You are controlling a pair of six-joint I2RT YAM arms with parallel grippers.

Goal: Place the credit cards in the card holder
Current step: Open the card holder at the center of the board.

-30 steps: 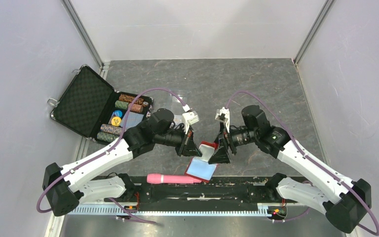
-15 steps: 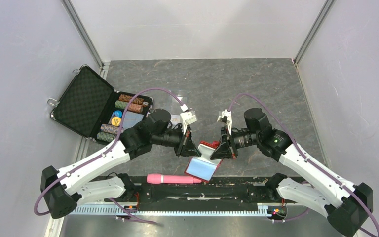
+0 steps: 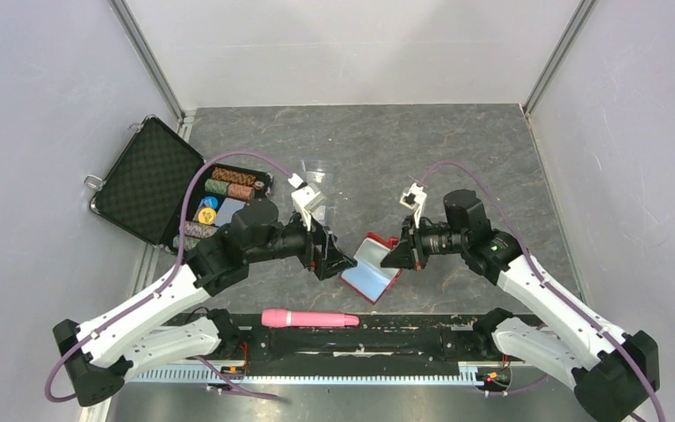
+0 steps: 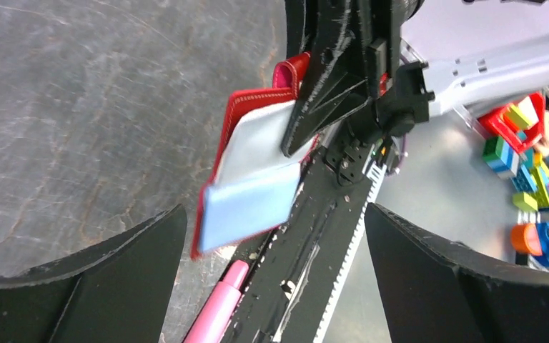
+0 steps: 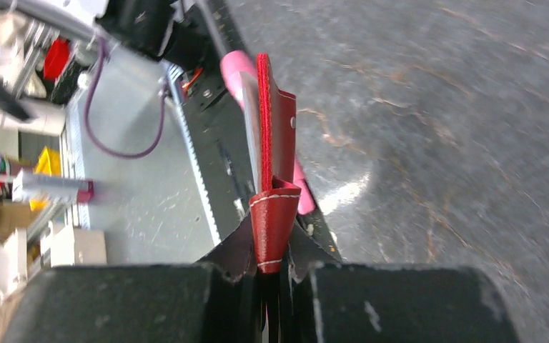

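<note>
The card holder (image 3: 371,272) is a red wallet with pale blue pockets. It hangs open above the table. My right gripper (image 3: 394,255) is shut on its red flap (image 5: 274,225), with the wallet body (image 5: 271,132) edge-on beyond the fingers. My left gripper (image 3: 334,260) stands wide open just left of the wallet and touches nothing. In the left wrist view the wallet (image 4: 254,189) hangs beyond my gripper (image 4: 275,286). A grey-blue credit card (image 3: 230,209) lies in the chip briefcase, partly hidden by my left arm.
A black briefcase (image 3: 148,180) with poker chips (image 3: 228,183) lies open at the left. A clear plastic case (image 3: 318,178) rests behind the left gripper. A pink pen (image 3: 308,318) lies along the black rail at the near edge.
My right gripper has shut on the wallet's flap. My left gripper has let go, opened wide and drawn back left. The wallet now hangs from the right gripper.
</note>
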